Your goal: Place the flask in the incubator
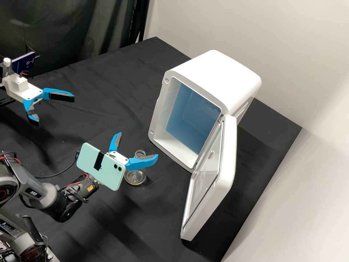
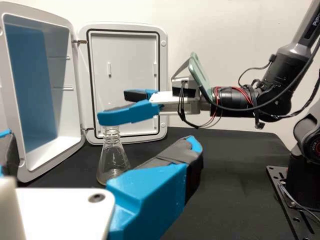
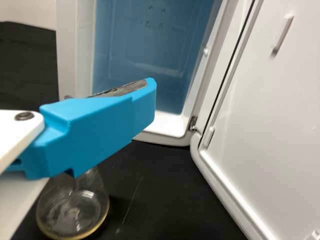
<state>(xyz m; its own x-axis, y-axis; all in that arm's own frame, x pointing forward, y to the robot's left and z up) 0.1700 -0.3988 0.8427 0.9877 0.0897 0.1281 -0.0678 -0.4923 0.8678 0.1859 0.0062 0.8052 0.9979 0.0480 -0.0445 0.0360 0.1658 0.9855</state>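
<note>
A clear glass flask (image 1: 135, 176) stands upright on the black bench just in front of the incubator (image 1: 218, 72), a white box with a blue inside. Its door (image 1: 214, 174) hangs wide open toward the bench's front. My right gripper (image 1: 135, 151) is open, hovering just above the flask's mouth. From the left wrist view the flask (image 2: 112, 160) sits just below the right gripper (image 2: 114, 106). In the right wrist view, one blue finger (image 3: 95, 125) covers the flask (image 3: 72, 212). My left gripper (image 1: 54, 109) is open and empty, well off to the far left.
A mint-green phone-like camera (image 1: 100, 170) rides on the right wrist. The open door (image 3: 270, 125) stands close beside the flask. The bench edge (image 1: 261, 196) runs just past the incubator, with a white wall behind. A dark arm base (image 2: 300, 190) sits on the bench.
</note>
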